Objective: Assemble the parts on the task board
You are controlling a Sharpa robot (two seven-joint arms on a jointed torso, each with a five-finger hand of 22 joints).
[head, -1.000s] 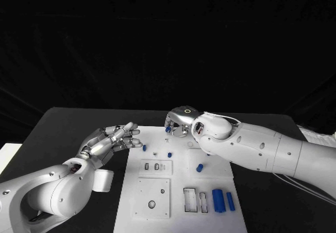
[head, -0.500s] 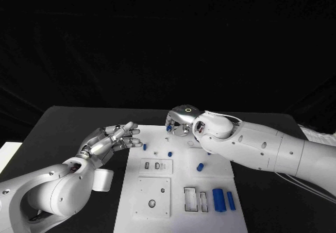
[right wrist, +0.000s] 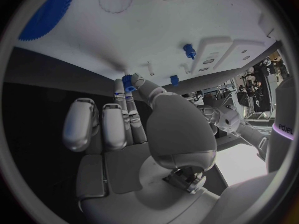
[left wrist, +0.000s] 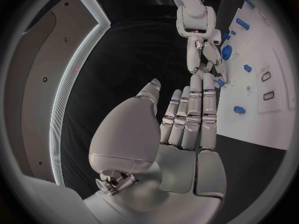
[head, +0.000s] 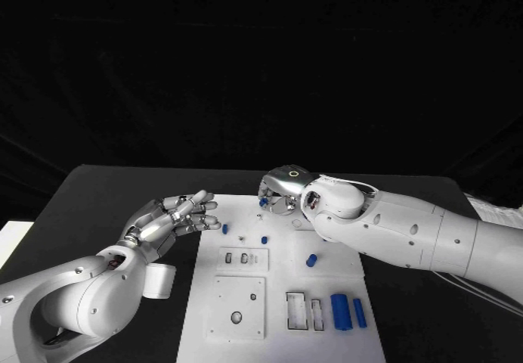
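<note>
The task board (head: pixel 327 302) lay in the middle of the black worktop (head: pixel 98 197), running from the near edge toward the far side. The right hand (head: pixel 281 190) hung over the board's far end, and a small blue part (right wrist: pixel 127 82) was pinched between its thumb and a fingertip, the other fingers curled in beside it. The left hand (head: pixel 174 219) hovered at the board's left edge, holding nothing, its fingers stretched out side by side and slightly apart, their tips just over the white plate. On the board, one short blue peg (head: pixel 224 228) stood near the left hand's fingertips and another (head: pixel 264 240) a little nearer the middle. A stubby blue cylinder (head: pixel 311 261) lay toward the right edge, and two long blue bars (head: pixel 348 311) lay side by side at the near right corner, beside two rectangular slots (head: pixel 303 311). A large blue toothed disc (right wrist: pixel 47 12) showed at the board's edge in the right wrist view.
</note>
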